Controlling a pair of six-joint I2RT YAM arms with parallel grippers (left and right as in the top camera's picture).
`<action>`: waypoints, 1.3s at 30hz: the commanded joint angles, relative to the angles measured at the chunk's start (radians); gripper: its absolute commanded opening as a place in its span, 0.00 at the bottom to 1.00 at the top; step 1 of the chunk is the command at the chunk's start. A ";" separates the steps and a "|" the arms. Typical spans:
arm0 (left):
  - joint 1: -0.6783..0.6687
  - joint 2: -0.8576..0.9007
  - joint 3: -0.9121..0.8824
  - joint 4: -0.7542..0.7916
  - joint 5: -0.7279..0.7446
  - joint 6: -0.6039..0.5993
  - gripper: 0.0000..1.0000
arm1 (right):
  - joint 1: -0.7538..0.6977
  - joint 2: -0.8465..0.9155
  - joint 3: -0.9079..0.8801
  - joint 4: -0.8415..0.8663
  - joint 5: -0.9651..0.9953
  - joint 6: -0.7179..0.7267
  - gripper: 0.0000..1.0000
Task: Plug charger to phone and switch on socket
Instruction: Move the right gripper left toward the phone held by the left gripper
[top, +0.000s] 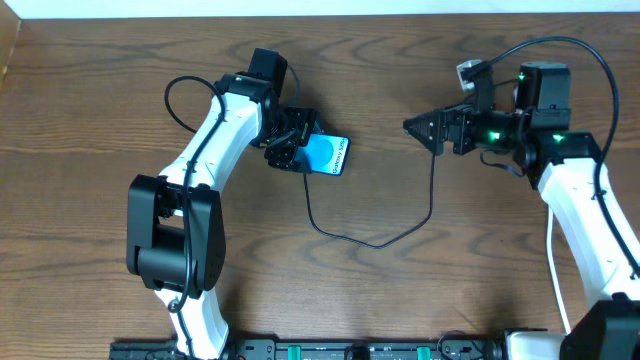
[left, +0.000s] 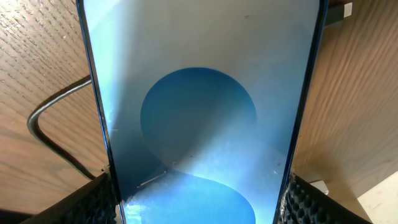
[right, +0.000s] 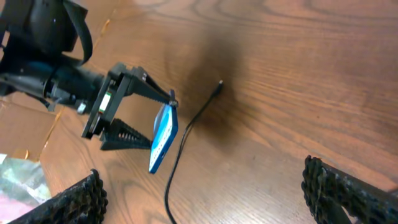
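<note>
Left gripper (top: 300, 152) is clamped partway closed on the long edges of the phone (top: 330, 155). The phone stands tilted, about midway across, toward the far edge of the desk (top: 400, 300). Right gripper (top: 418, 127) gapes wide and empty, well apart, with bare wood between them. The charger (top: 375, 243) loops toward the near edge, and its connector tip (right: 220, 83) lies near the phone.
</note>
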 joint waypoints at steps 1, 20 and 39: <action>0.001 -0.026 0.008 -0.003 -0.005 0.006 0.63 | 0.029 0.031 0.021 0.041 -0.007 0.082 0.99; 0.001 -0.026 0.008 -0.003 -0.001 0.005 0.63 | 0.298 0.274 0.021 0.253 0.166 0.438 0.80; 0.001 -0.026 0.008 -0.003 -0.001 0.006 0.63 | 0.396 0.336 0.021 0.288 0.192 0.522 0.73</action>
